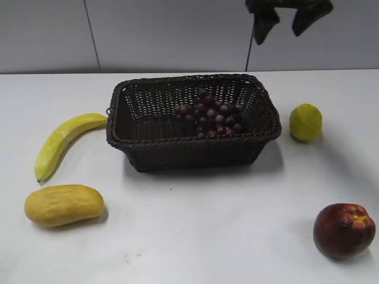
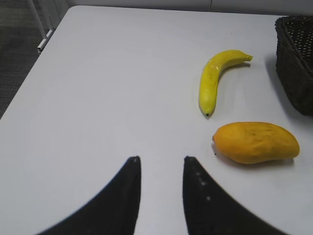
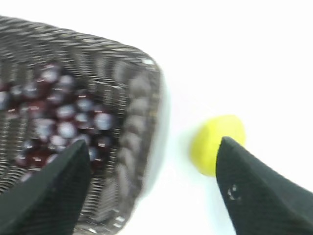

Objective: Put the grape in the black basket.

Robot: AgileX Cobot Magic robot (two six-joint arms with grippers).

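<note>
Grape (image 1: 211, 115): I see the bunch lying inside the black basket (image 1: 151, 143), resting on the woven floor toward the right half, close to the right wall. My right wrist view confirms this, though it is blurred: the bunch sits within the basket wall, with nothing gripping it.

Right gripper (image 1: 289, 21): I see it raised above the table, behind and above the basket's right rear corner. Its fingers (image 3: 46, 196) stand wide apart and hold nothing. Through the gap I see the basket's right rim and a yellow-green lemon (image 1: 305, 122) on the table just right of the basket.

Left gripper (image 2: 161, 164): I see it above bare white table (image 1: 225, 225), fingers parted by a narrow gap, nothing between them. It does not appear in the exterior view.

Other items: a banana (image 1: 62, 142) lies left of the basket, a mango (image 1: 64, 205) nearer the front left, and a dark red apple (image 1: 344, 230) at front right, well apart from the basket.
</note>
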